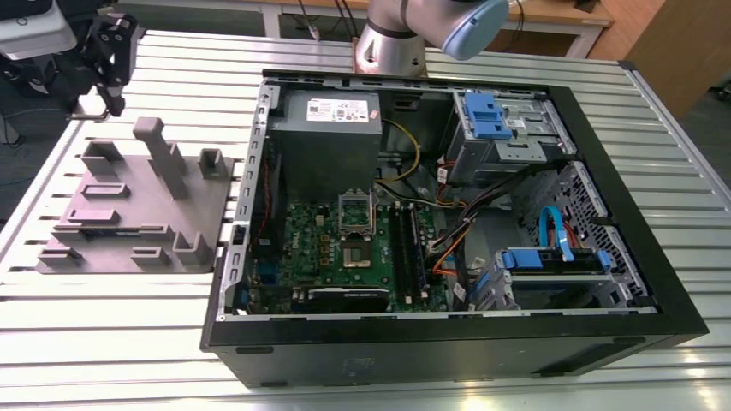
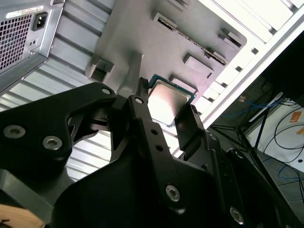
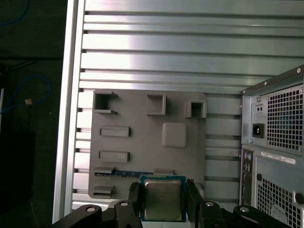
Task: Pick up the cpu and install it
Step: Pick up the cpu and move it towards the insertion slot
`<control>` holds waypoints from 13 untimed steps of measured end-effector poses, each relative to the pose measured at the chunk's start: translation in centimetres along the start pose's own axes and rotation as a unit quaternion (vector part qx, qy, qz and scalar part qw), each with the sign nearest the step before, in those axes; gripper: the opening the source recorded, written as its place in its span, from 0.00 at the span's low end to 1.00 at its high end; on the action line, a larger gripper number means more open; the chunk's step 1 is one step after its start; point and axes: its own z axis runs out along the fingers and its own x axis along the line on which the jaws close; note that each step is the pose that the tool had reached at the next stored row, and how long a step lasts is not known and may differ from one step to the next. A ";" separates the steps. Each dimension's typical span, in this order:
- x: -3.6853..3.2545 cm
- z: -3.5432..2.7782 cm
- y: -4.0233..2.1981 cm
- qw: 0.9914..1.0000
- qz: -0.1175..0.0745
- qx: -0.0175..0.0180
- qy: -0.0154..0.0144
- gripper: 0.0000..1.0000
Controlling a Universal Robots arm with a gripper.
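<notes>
The cpu (image 3: 162, 199), a flat square chip with a shiny metal top and a thin green rim, sits between my two black fingers (image 3: 134, 198) in both wrist views. My gripper (image 3: 164, 195) is shut on the cpu (image 2: 167, 100) and holds it in the air above the grey plastic fixture (image 3: 142, 142). The square top of a tall post on the fixture lies just beyond the chip. In the exterior view my gripper (image 1: 103, 94) hangs over the table's far corner at the exterior view's left, behind the fixture (image 1: 137, 210). The motherboard socket (image 1: 356, 248) inside the computer case lies open.
The open black computer case (image 1: 457, 342) lies on the slatted metal table (image 1: 115, 325), with a power supply (image 1: 331, 116), blue drive brackets (image 1: 485, 116) and loose cables inside. The fixture has several upright blocks (image 1: 160, 154). The case's rear panel (image 3: 275, 142) shows beside the fixture.
</notes>
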 end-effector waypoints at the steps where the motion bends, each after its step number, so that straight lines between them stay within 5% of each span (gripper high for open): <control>1: -0.06 -0.01 0.00 1.000 0.000 0.000 0.000 0.47; 13: -1.20 -0.06 -0.04 1.000 0.000 0.000 0.000 0.47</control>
